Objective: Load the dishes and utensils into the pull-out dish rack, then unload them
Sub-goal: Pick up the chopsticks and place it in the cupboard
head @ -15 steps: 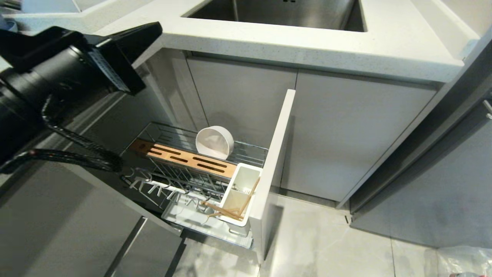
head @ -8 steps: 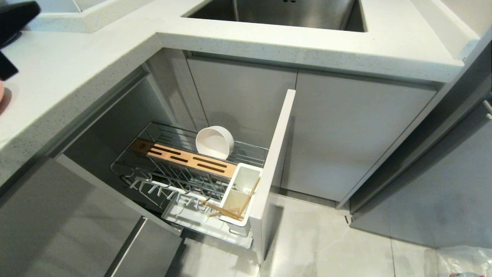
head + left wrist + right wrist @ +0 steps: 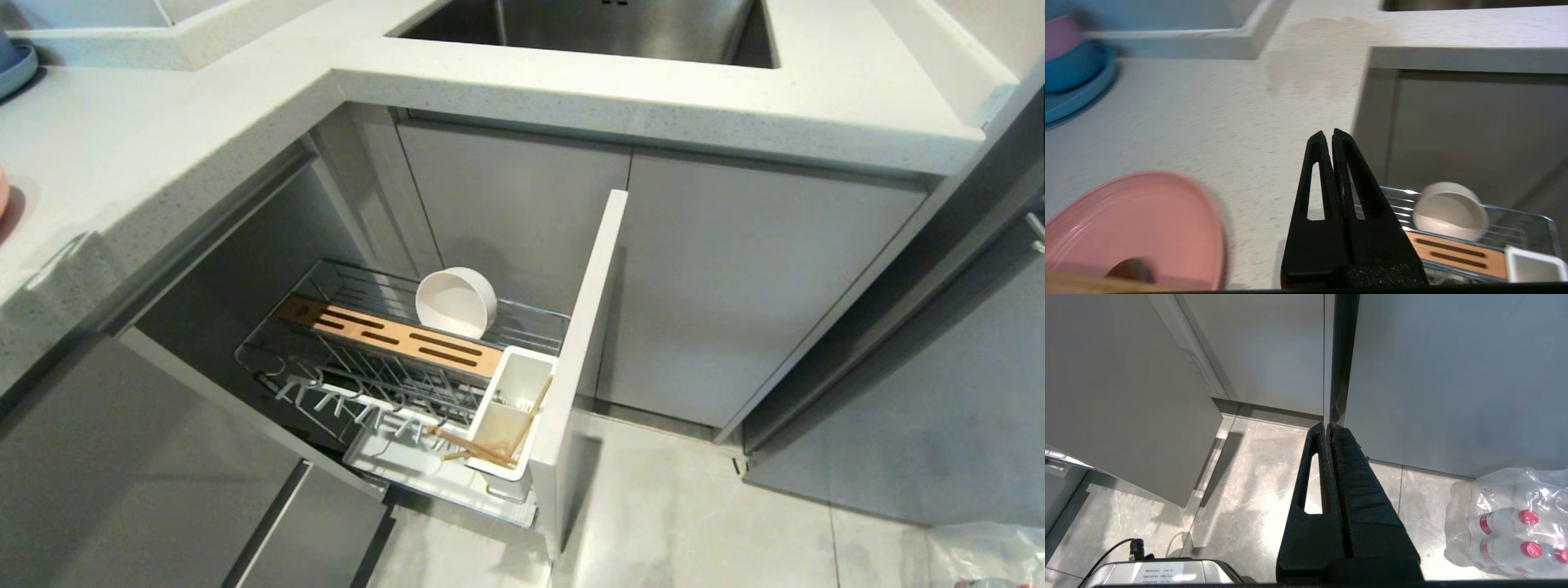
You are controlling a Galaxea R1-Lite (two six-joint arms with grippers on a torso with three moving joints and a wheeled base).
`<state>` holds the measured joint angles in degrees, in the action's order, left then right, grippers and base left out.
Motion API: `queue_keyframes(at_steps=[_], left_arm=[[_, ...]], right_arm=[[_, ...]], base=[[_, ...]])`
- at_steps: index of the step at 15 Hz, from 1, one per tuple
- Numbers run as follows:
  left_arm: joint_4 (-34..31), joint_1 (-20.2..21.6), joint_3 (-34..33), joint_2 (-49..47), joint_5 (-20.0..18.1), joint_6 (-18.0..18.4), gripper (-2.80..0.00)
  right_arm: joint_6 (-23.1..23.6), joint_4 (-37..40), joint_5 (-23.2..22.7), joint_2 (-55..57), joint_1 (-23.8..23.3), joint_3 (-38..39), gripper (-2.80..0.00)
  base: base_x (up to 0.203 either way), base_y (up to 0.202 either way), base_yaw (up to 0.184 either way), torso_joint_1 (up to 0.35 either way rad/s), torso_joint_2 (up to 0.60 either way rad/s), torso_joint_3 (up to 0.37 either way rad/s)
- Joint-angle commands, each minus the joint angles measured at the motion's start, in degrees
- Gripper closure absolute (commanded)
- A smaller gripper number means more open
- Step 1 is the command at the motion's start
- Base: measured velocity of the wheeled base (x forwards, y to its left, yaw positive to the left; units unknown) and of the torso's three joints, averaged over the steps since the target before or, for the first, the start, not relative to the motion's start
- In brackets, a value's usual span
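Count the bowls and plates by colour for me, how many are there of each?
Cream-white: 1, the cream-white bowl in the dish rack.
Pink: 2, the pink plate and the small pink bowl on the counter.
Blue: 2, the blue bowl and the blue plate under it.
Total: 5.

Both arms end in matte black wedge-shaped fingers (image 3: pixel 1327 171) with long slotted cut-outs and grainy texture.
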<state>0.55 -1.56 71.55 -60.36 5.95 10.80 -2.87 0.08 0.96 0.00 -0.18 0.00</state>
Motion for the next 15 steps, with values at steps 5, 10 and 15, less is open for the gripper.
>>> queue_keyframes(at_steps=[5, 10, 15], left_arm=[[-2.6, -0.5, 2.3, -3.8, 12.0, -0.5, 0.00], [-5.5, -3.3, 5.6, -7.3, 19.3, -9.8, 0.00], [-12.4, -2.8, 16.2, -11.1, 27.9, -17.9, 0.00]], right_arm=[[0.0, 0.0, 0.0, 0.0, 0.0, 0.1, 0.00], [0.0, 0.0, 0.0, 0.0, 0.0, 0.1, 0.00], [0.0, 0.0, 0.0, 0.0, 0.0, 0.1, 0.00]], base=[[0.000, 0.000, 0.000, 0.000, 0.00, 0.000], [0.000, 0.000, 0.000, 0.000, 0.00, 0.000], [0.000, 0.000, 0.000, 0.000, 0.00, 0.000]])
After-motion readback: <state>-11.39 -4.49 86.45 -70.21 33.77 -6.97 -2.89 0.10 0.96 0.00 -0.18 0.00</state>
